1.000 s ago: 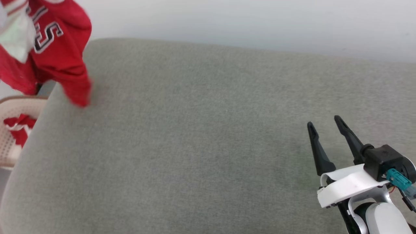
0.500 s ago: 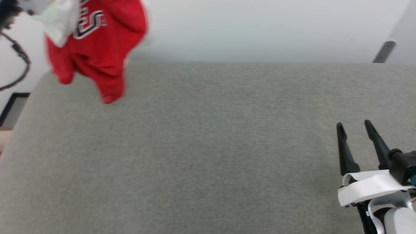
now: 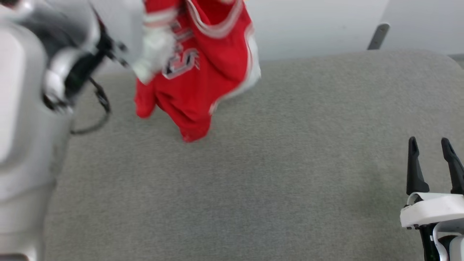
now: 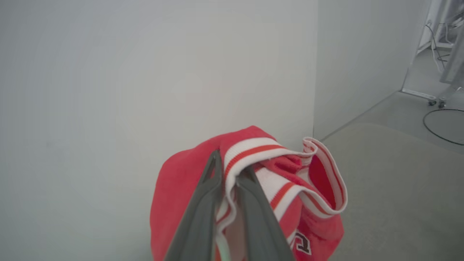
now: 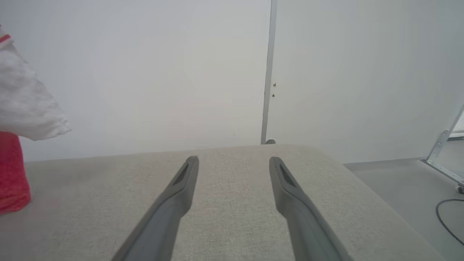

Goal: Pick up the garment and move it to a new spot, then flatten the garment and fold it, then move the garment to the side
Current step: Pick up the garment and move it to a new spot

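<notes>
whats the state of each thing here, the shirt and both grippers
bright red soft T-shirt with red-and-white striped trim: lifted, bunched, hanging from the left gripper over the grey fabric surface; not yet flattened or folded
left gripper: shut on the T-shirt's striped trim
right gripper: open, holding nothing, over the grey fabric surface

Wide grey surface point(image 3: 282, 188) beside hanging garment point(image 3: 206, 76)

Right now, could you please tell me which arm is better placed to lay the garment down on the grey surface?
Left, I'd say: the left gripper is shut on the garment, which hangs above the grey surface. The right gripper is open, empty and apart from it.
</notes>
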### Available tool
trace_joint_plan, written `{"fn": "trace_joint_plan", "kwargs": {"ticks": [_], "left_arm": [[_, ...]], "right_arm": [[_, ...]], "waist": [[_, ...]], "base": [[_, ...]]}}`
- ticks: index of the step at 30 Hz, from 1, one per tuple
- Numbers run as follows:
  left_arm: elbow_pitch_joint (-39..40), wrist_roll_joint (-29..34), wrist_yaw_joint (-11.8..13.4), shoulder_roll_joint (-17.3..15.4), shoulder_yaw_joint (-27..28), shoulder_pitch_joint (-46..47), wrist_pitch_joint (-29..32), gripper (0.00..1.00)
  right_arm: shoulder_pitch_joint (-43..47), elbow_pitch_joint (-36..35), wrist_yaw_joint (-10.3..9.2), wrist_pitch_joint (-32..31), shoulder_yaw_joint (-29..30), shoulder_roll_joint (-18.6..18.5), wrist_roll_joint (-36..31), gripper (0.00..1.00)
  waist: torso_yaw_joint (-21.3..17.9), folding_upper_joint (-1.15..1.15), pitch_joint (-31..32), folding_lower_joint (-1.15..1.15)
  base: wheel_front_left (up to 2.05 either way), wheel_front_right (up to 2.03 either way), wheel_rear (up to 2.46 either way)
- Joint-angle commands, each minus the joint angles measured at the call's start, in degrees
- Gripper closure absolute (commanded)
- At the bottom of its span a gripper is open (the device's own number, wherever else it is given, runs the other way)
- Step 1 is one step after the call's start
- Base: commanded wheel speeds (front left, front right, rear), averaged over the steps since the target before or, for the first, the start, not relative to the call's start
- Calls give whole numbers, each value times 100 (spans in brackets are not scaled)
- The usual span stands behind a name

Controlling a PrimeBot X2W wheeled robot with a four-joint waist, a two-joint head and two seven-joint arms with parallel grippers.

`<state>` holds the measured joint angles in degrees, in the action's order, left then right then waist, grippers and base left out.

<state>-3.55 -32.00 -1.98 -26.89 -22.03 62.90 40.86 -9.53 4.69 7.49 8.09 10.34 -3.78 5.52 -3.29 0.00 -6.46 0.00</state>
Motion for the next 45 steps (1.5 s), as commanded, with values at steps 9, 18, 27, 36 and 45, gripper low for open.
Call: {"fn": "trace_joint_plan", "kwargs": {"ticks": [9, 18, 27, 36, 45], "left_arm": [[464, -165, 350, 60, -324, -1294, 268, 100], [400, -417, 511, -10, -604, -2537, 486, 100], [-3, -521, 404, 17, -972, -3238, 579, 100], [-826, -568, 98, 158, -1285, -3489, 399, 100], [-1062, -914, -163, 258, -1101, -3282, 164, 0]], "right_arm": [[101, 389, 0, 263, 85, 60, -16, 0], [24, 632, 0, 411, 3, 80, 43, 0], [-39, 759, 0, 473, -86, 87, 79, 0], [-86, 846, 0, 513, -141, 92, 108, 0], [-65, 870, 0, 492, -141, 68, 135, 0]], "waist": [[-307, 0, -191, 0], [-373, 0, -228, 0], [-358, 0, -244, 0], [-303, 0, -237, 0], [-216, 0, -120, 0]], "base": [[0, 0, 0], [0, 0, 0], [0, 0, 0], [0, 0, 0], [0, 0, 0]]}}
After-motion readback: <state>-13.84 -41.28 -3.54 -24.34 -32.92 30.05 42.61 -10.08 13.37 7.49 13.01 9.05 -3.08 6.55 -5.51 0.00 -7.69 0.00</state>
